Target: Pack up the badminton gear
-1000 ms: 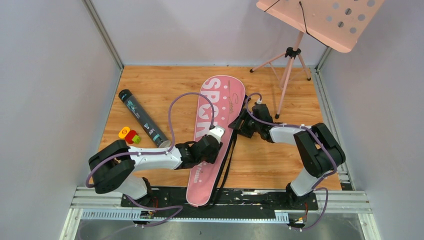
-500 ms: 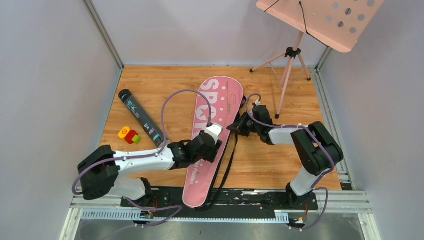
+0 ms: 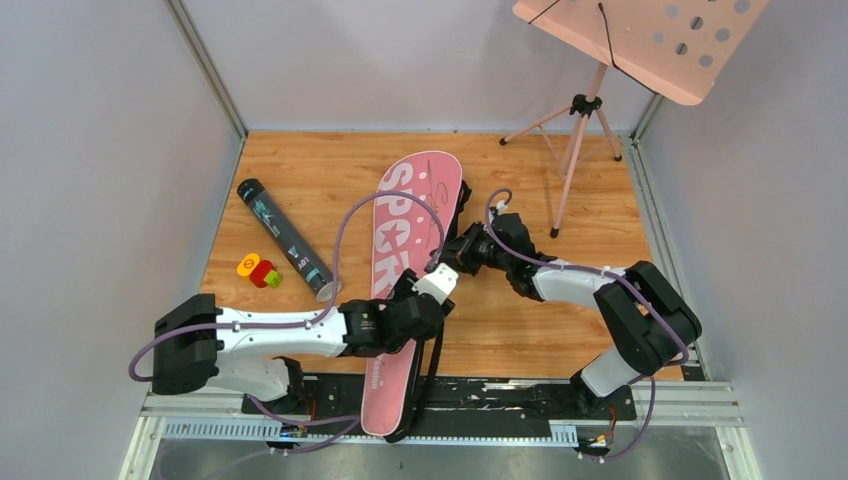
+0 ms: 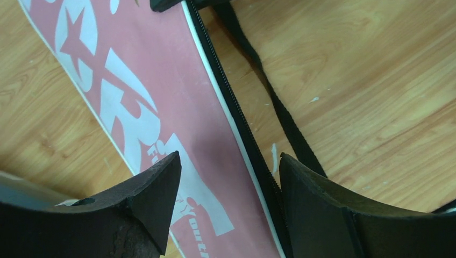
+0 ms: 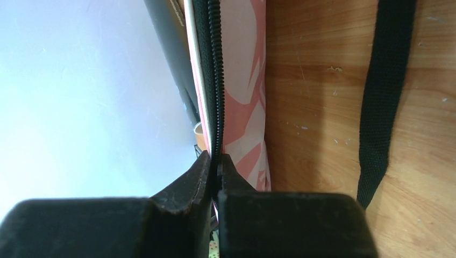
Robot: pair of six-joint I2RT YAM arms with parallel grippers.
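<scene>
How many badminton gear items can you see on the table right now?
2. The pink SPORT bag lies lengthwise in the middle; the black tube lies at left, beside the small toy. No rackets or shuttlecocks show; they may be hidden inside.

We've got a wood-grain tabletop [image 3: 560, 330]. Lying on it: pink SPORT racket bag [image 3: 405, 235], centre frame, running top to bottom, narrow end past the table's lower edge. Its black strap [image 4: 283, 118] lies on the wood just right of it. Black tube [image 3: 285, 238] sits diagonal at left, with an orange-red-green toy [image 3: 259, 270] just beside it. Pink music stand [image 3: 576, 148] stands upper right.
</scene>
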